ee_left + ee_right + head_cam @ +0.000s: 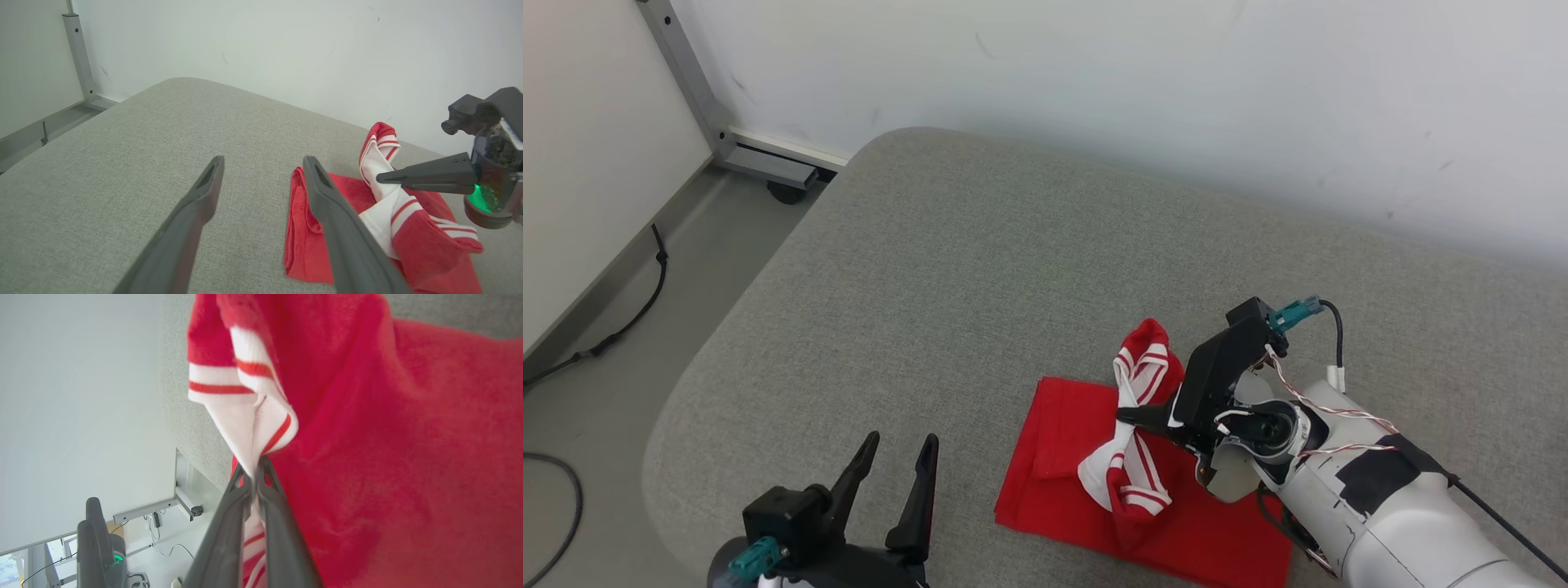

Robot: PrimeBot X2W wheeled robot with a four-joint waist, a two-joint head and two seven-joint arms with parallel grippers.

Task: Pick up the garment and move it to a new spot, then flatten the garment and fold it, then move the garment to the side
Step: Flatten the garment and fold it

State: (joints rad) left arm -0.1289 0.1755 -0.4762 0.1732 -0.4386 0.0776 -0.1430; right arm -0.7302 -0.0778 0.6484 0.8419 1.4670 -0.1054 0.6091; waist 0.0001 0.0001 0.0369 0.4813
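The garment (1086,457) is red with white striped trim and lies on the grey cushion (980,269), partly folded. My right gripper (1131,416) is shut on its white striped band (1131,384), holding that part up off the flat red cloth. In the right wrist view, the fingers (245,498) pinch the white band (249,428) against the red body (388,457). My left gripper (898,457) stands open over bare cushion to the left of the garment. In the left wrist view, its fingers (204,192) frame the garment's (310,228) left edge, and the right gripper (382,177) shows pinching the band.
A white wall (1176,82) runs behind the cushion. On the left the cushion ends at a rounded edge above the grey floor (629,327), where a metal frame leg with a caster (784,188) and black cables (629,318) lie.
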